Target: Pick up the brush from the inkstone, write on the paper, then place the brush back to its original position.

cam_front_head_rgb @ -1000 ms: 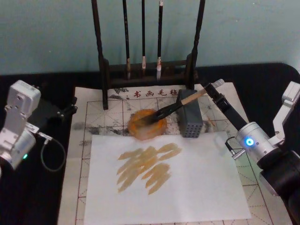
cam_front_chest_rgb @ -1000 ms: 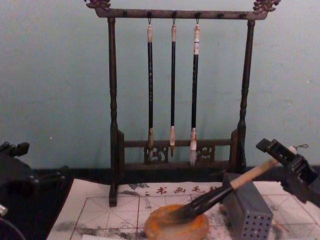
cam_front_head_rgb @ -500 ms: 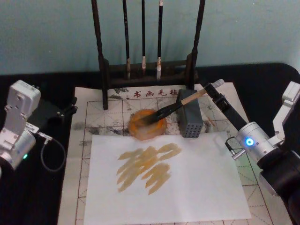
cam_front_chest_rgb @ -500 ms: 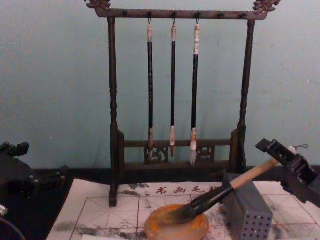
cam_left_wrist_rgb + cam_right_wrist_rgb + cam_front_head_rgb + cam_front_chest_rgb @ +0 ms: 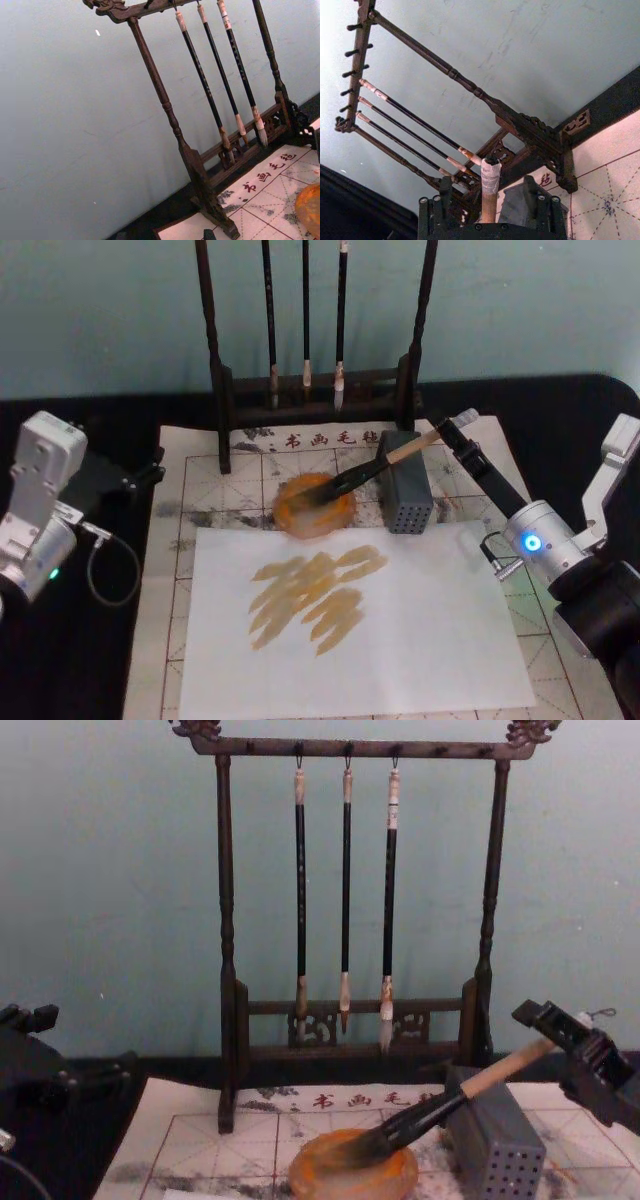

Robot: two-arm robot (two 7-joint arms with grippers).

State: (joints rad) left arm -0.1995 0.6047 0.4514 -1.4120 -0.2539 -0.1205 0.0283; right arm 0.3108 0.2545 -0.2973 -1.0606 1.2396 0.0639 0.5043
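The brush (image 5: 360, 472) lies slanted, its black bristles resting in the round orange inkstone (image 5: 300, 525) and its light handle propped on a grey perforated block (image 5: 405, 495). My right gripper (image 5: 450, 430) stands open at the handle's white wrapped end (image 5: 490, 175), one finger on each side with a gap to the handle. In the chest view the brush (image 5: 430, 1112) slopes from the inkstone (image 5: 350, 1180) up to this gripper (image 5: 560, 1025). The red-grid paper (image 5: 200, 490) lies underneath, and a plain white sheet (image 5: 400, 640) on it bears amber strokes. My left gripper (image 5: 140, 478) is parked at the left.
A dark wooden rack (image 5: 310, 390) with three thin hanging brushes (image 5: 345, 900) stands just behind the inkstone. The grey block (image 5: 495, 1145) sits right of the inkstone. A black cloth (image 5: 560, 420) covers the table around the paper.
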